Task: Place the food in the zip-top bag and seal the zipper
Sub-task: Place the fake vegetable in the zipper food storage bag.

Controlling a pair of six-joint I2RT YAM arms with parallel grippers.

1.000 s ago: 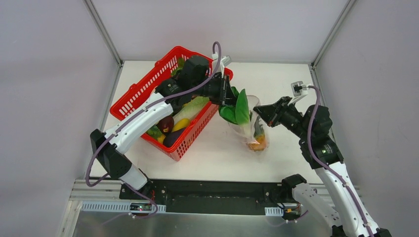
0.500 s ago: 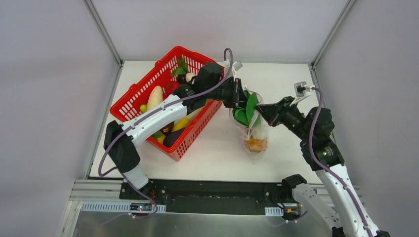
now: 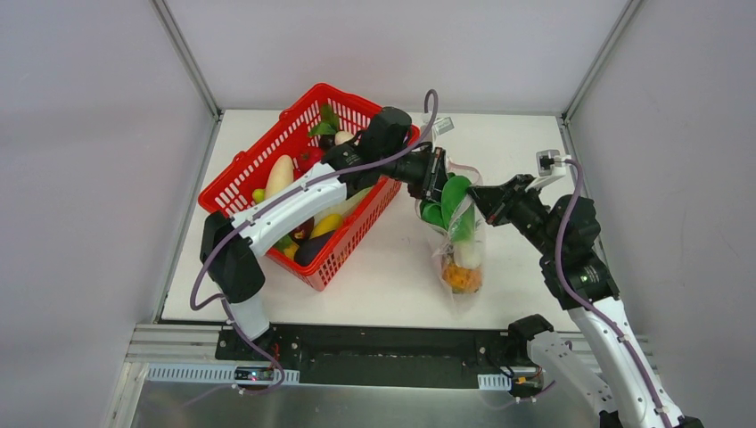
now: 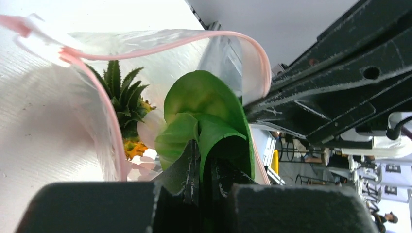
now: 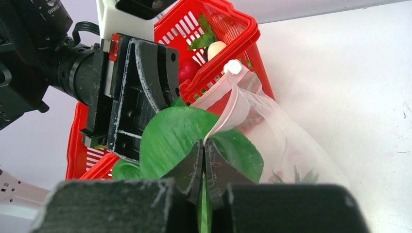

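The zip-top bag [image 3: 459, 254] stands right of the basket, an orange pineapple [image 3: 462, 275] at its bottom. My left gripper [image 3: 441, 183] is shut on a green leafy vegetable [image 3: 456, 198] held at the bag's open mouth. In the left wrist view its fingers [image 4: 194, 162] pinch the green leaf [image 4: 204, 104] just inside the pink zipper [image 4: 170, 41], with the pineapple [image 4: 124, 114] below. My right gripper [image 3: 475, 199] is shut on the bag's mouth edge; in the right wrist view it [image 5: 204, 144] clamps the pink zipper [image 5: 228, 109], the leaf [image 5: 170, 133] right behind.
The red mesh basket [image 3: 258, 160] lies at the left, holding a white radish [image 3: 279, 176], a red fruit [image 3: 309, 158], a yellow piece [image 3: 326, 223] and a dark eggplant [image 3: 312, 249]. My left arm reaches across the basket. Grey walls close in the table on three sides.
My left gripper has carried the green vegetable slightly rightward at the bag's mouth. The right gripper has kept its hold on the bag's edge; the bag has sagged lower.
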